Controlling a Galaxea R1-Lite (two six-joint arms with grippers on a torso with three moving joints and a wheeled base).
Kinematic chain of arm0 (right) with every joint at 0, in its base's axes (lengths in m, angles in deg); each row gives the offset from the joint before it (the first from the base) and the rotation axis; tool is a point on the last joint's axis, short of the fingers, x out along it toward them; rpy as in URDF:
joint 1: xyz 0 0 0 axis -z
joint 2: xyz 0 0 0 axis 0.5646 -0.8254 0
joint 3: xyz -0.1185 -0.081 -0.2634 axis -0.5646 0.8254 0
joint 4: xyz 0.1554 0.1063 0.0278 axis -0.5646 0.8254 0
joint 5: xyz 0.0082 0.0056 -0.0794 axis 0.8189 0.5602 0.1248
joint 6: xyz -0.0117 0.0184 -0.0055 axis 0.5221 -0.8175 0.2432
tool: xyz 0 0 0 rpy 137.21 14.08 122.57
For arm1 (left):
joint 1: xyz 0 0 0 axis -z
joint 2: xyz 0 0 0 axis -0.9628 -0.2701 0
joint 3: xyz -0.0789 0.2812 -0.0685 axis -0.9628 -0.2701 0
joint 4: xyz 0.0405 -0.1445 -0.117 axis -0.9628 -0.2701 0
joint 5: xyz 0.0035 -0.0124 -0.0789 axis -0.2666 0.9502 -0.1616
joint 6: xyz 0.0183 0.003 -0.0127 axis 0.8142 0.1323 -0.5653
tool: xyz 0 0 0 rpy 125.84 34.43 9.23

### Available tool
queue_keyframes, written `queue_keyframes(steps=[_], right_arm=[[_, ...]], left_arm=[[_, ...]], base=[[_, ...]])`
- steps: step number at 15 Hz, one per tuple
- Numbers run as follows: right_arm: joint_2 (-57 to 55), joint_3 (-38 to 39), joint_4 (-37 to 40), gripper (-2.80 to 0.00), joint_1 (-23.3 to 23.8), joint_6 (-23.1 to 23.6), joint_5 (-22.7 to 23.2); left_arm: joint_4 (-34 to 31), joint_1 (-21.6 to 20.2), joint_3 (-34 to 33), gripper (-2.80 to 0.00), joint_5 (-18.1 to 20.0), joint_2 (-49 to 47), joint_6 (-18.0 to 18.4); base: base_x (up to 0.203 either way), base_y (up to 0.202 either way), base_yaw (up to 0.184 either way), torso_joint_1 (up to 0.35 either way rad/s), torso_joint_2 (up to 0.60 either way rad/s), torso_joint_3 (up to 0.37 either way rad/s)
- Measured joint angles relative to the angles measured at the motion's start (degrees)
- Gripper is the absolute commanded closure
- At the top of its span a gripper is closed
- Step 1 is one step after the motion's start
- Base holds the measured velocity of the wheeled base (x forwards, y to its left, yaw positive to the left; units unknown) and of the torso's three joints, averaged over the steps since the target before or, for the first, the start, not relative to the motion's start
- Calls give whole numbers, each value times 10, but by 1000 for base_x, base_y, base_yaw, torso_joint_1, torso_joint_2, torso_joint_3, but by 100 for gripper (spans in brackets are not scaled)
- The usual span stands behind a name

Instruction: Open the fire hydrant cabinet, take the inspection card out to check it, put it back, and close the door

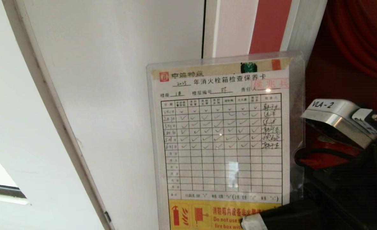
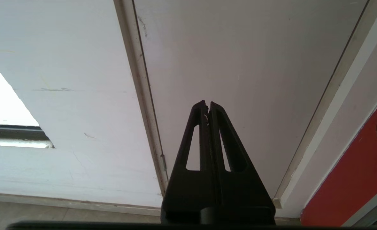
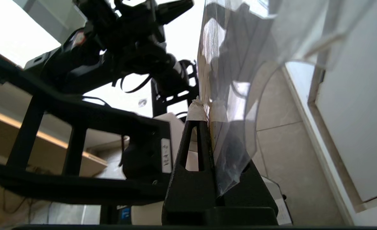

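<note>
The inspection card (image 1: 220, 140) stands upright before the head camera, its long axis running top to bottom, heading uppermost and yellow band lowest, printed face turned toward the robot. It is pinched low on its right-hand edge by the right claw (image 3: 206, 110), whose taped fingertips (image 3: 195, 111) are clenched on the laminate, so the claw reaches in from the right across the card's lower part. Just right of the card opens the fire hydrant cabinet (image 1: 351, 48), red-lined, with what looks like the red hose reel deep inside, though little of it shows. To go back, I judge the card must travel rightward, and the right arm is plainly the nearer. Left of the card, the left claw (image 2: 207, 107) hangs clenched on nothing, facing a white panel (image 2: 239, 64).
</note>
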Motion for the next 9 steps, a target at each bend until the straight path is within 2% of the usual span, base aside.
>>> queue_keyframes(steps=[9], right_arm=[[21, 42, -27, 0, -15, 5, 4]], left_arm=[[0, 0, 0, 0, 0, 0, 0]], base=[[0, 0, 0, 0, 0, 0]])
